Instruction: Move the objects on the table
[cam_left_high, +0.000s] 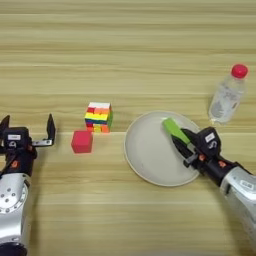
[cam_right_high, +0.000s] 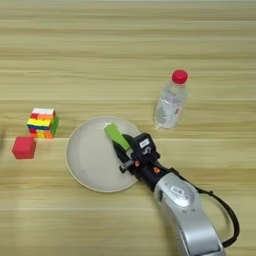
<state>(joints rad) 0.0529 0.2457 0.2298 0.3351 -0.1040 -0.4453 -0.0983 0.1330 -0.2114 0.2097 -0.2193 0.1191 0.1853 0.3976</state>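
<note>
My right gripper (cam_right_high: 121, 146) reached in from lower right, arm angled up-left over the cream plate (cam_right_high: 90, 162), fingers clamped on the green block (cam_right_high: 116, 135) above the plate's right side. My left gripper (cam_left_high: 27, 131) sat at the left edge, fingers apart, pointing up, near the red cube (cam_left_high: 82, 141). Bottle (cam_right_high: 170, 102) stood beyond the plate.

Even, bright overhead light, warm cast. Soft short shadows toward 6 o'clock under the small red cube (cam_left_high: 82, 141) and wide round cream plate (cam_left_high: 145, 165). Mild glare on the clear plastic bottle (cam_right_high: 170, 105). Overall slightly soft focus; my arms blur at bottom edges.
</note>
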